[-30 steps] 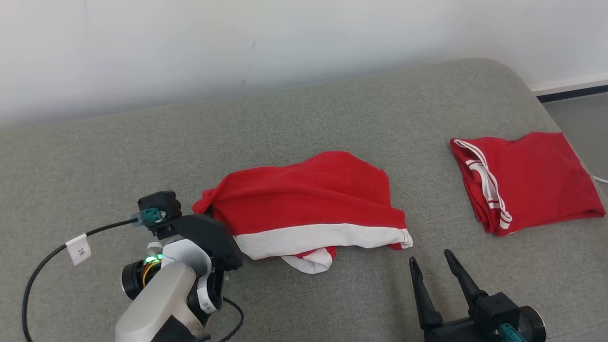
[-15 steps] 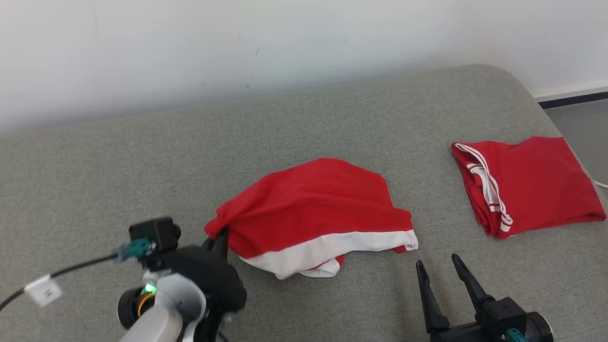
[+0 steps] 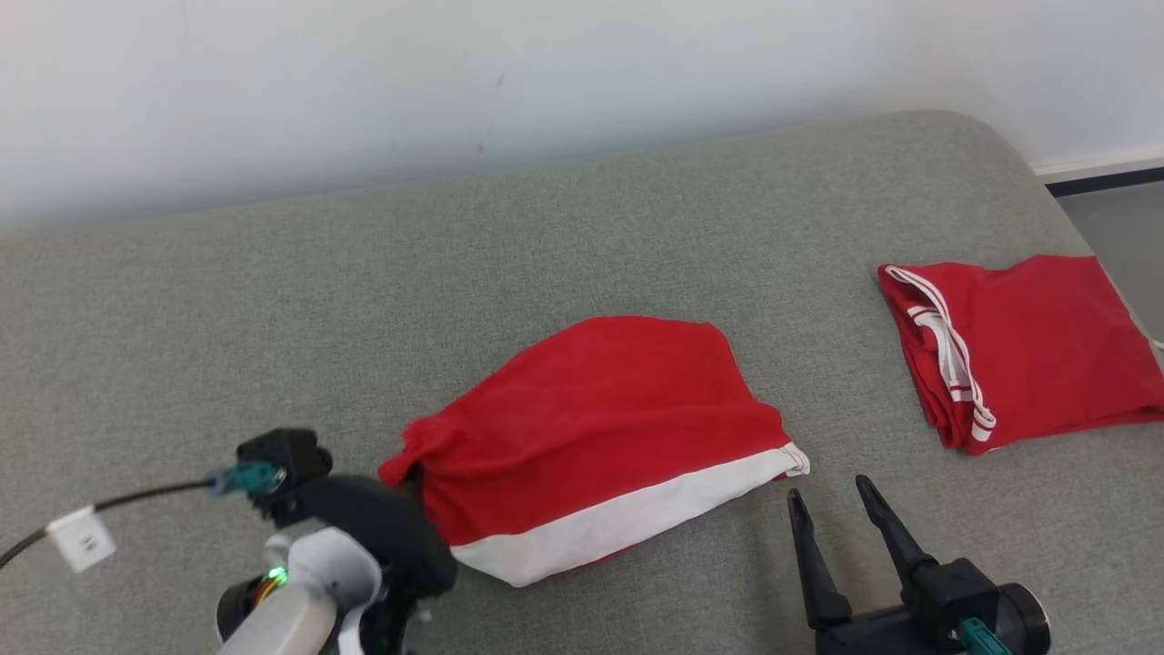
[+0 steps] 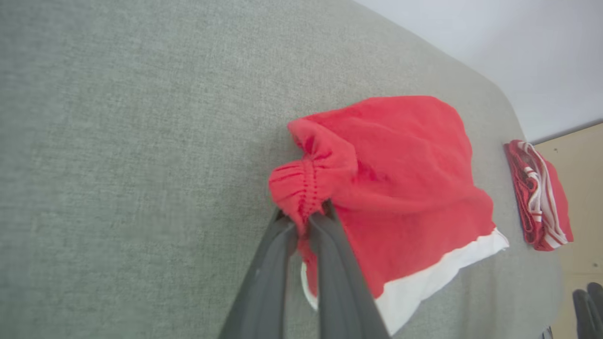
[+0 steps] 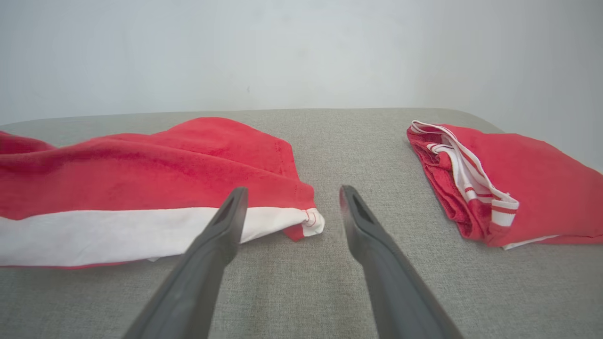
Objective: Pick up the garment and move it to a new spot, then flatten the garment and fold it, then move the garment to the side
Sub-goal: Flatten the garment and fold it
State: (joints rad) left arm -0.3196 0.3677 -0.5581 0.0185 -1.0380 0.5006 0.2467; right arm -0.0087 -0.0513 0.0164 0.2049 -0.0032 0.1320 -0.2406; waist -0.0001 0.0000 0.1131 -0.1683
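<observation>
The garment [image 3: 600, 428] is a red piece with a white band along its near edge, lying at the middle of the grey cushion [image 3: 455, 273]. My left gripper [image 3: 414, 475] is at its left end, mostly behind its own dark housing. In the left wrist view the gripper [image 4: 304, 219] is shut on the gathered red waistband of the garment [image 4: 405, 188]. My right gripper [image 3: 825, 488] stands open near the front edge, just right of the garment's white corner. Nothing lies between the fingers of the right gripper [image 5: 293, 189], and the garment [image 5: 141, 174] is to their left.
A second red garment [image 3: 1018, 346] with white stripes lies folded at the cushion's right end, also seen as the folded garment [image 5: 499, 179]. A white wall runs behind. A black cable with a white tag [image 3: 82, 537] trails from my left wrist. Floor [image 3: 1118, 218] shows past the right edge.
My left gripper has drawn the garment's left end toward me. The cloth has stretched out flatter, its white band now straight. The right gripper stays put; the camera shifted slightly.
</observation>
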